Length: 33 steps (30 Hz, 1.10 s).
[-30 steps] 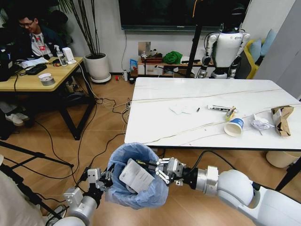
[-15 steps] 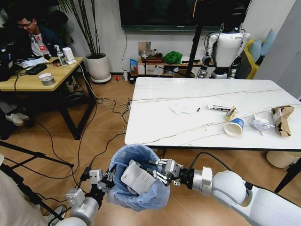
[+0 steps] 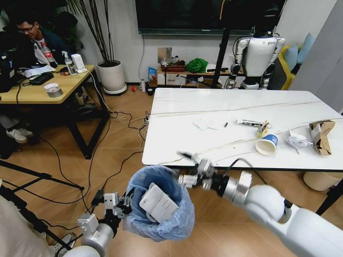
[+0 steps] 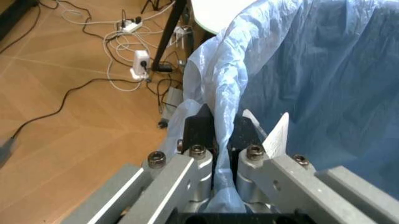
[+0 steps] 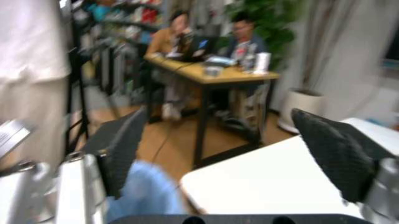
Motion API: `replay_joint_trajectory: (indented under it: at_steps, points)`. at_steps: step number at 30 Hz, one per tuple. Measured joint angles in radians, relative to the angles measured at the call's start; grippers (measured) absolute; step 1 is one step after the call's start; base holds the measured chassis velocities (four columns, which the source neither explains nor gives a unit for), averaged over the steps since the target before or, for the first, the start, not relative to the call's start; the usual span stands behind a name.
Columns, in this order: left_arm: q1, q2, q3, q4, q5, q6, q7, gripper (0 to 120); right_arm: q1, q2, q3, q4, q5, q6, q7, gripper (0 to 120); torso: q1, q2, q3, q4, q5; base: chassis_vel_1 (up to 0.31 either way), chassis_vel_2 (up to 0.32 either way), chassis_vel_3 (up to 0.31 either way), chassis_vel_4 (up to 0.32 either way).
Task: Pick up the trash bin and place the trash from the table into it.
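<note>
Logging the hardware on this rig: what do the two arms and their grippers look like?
The right arm is glossy white rounded shells with a silver metal wrist ring; a black cable loops along it. The right gripper is silver-grey, its fingers padded in black textured rubber. The left arm is white and silver-grey; the left gripper has black fingertips on brushed-metal linkages with hex bolts.

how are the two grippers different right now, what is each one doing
The left gripper is shut on the trash bin, pinching the blue bag at its rim; the right gripper is open and holds nothing. The left one sits low beside the bin, while the right one hangs above the bin's far rim, near the edge of the table. Both are close to the bin, which has a white paper inside.
</note>
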Motion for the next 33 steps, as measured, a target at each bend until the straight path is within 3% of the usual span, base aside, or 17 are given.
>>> replay_joint_trajectory:
  at_steps: [3,17,25,33]
  points:
    - [-0.002,0.035,0.014,0.002,-0.011,0.000,0.000,0,-0.019,0.006,0.073,-0.013,0.066,0.001,0.044,98,0.000,0.000,0.000,0.0000,0.0001,0.000,0.000,0.000,0.000]
    - [-0.065,0.204,0.114,0.034,-0.048,0.001,-0.003,0,-0.201,0.022,0.277,-0.014,0.067,0.010,0.080,100,0.000,0.000,0.000,-0.0003,0.0001,0.000,0.000,0.000,0.000]
    - [-0.089,0.253,0.143,0.041,-0.054,0.001,-0.001,0,-0.236,0.050,0.258,-0.028,0.015,0.019,0.107,100,0.000,0.000,0.000,-0.0003,0.0001,0.000,0.000,0.000,0.000]
    - [-0.077,0.255,0.131,0.024,-0.055,0.001,0.000,0,-0.080,0.079,0.149,-0.133,0.007,-0.095,0.242,100,0.000,0.000,0.000,0.0000,0.0001,0.000,0.000,0.000,0.000]
